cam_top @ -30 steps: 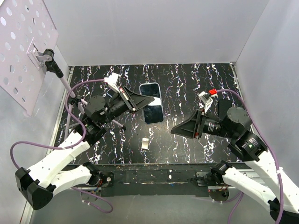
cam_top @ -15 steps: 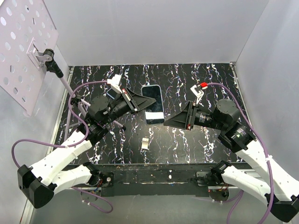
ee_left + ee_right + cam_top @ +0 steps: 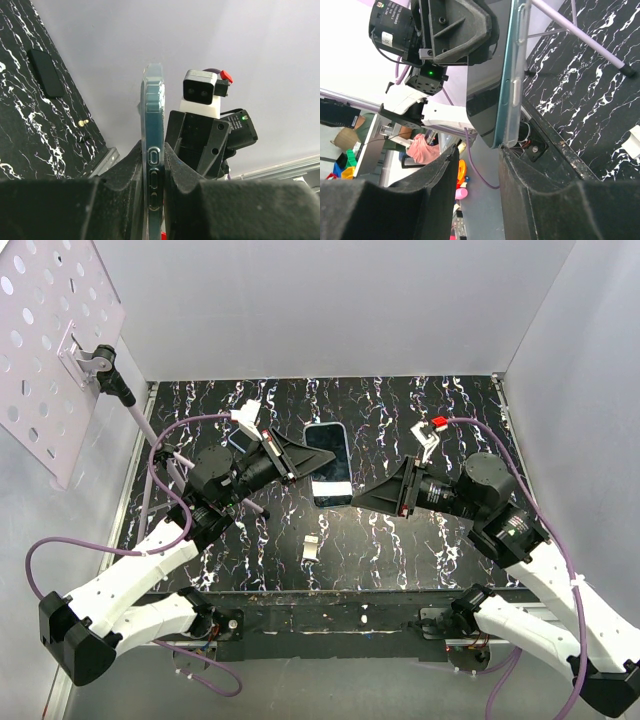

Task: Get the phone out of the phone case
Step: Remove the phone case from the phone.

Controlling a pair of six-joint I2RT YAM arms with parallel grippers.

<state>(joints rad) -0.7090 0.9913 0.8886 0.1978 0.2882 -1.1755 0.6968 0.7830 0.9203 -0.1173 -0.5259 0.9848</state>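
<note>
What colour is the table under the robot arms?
Black with wiggly white streaks, like marble; the top camera shows the table best.

— What sort of place is this?
— A robotics lab test cell. Plain white walls (image 3: 330, 310) box in a black marbled tabletop (image 3: 400, 540). A perforated panel (image 3: 50, 340) stands beside it, and purple cables (image 3: 200, 417) run along two white robot arms (image 3: 130, 585).

From above, the left gripper (image 3: 325, 455) covers one edge of the phone case (image 3: 338, 472). A small pale piece (image 3: 312, 548) on the worktop (image 3: 400, 410) is too small to identify
</note>
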